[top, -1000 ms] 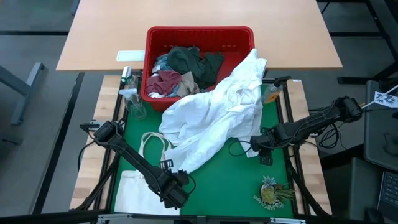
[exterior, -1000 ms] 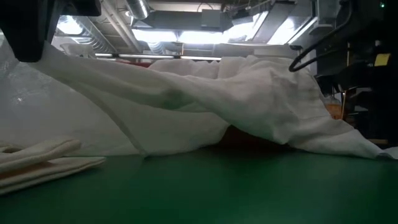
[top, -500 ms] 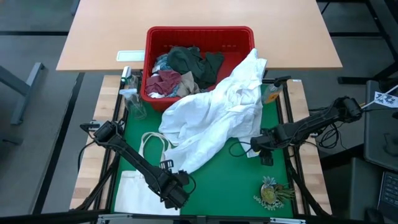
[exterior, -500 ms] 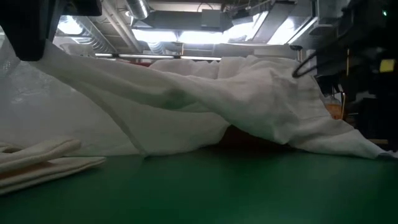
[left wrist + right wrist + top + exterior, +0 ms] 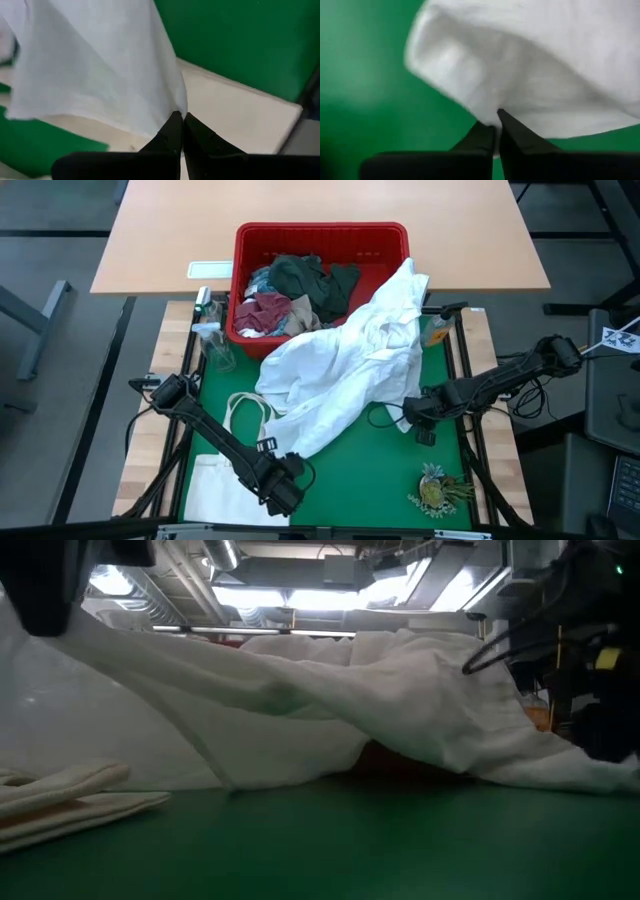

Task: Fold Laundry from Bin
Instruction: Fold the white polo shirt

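Right claw [image 5: 496,125] clamped on white garment [image 5: 340,370] edge | left claw [image 5: 181,122] pinching same garment | bin [image 5: 322,235] behind

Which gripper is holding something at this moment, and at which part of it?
Both grip the large white garment. The left gripper pinches its lower edge near the front of the green mat; the right gripper is shut on its edge at the right side.
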`<action>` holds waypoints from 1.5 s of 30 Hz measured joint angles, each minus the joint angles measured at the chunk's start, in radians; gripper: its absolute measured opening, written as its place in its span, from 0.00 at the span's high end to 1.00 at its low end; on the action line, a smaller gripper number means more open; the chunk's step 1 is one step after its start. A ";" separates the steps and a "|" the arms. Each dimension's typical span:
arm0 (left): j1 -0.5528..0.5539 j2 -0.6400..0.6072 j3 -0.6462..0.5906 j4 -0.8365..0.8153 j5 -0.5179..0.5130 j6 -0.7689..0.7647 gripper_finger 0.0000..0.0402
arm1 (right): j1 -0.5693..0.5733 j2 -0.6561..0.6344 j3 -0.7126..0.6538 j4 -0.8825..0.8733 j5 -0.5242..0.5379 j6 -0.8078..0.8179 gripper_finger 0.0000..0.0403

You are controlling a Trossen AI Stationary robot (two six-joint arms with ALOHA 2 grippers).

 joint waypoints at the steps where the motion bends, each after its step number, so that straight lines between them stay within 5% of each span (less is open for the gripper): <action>1: 0.000 -0.001 0.004 -0.006 0.029 -0.022 1.00 | 0.000 -0.001 0.026 0.000 -0.047 -0.002 0.97; 14: -0.072 -0.002 0.214 -0.073 0.062 -0.082 1.00 | 0.002 -0.009 0.401 -0.249 -0.515 -0.085 0.98; 20: -0.103 -0.002 0.241 -0.181 0.098 -0.184 1.00 | 0.087 -0.010 0.538 -0.402 -0.723 -0.052 0.98; 25: -0.137 -0.002 0.241 -0.299 0.166 -0.304 1.00 | 0.227 -0.010 0.591 -0.482 -0.653 0.098 0.99; 36: -0.187 0.006 0.190 -0.252 0.178 -0.452 1.00 | 0.549 -0.010 0.591 -0.566 -0.477 0.453 0.99; 45: -0.200 0.007 0.145 -0.247 0.249 -0.476 1.00 | 0.730 -0.010 0.591 -0.602 -0.459 0.725 0.99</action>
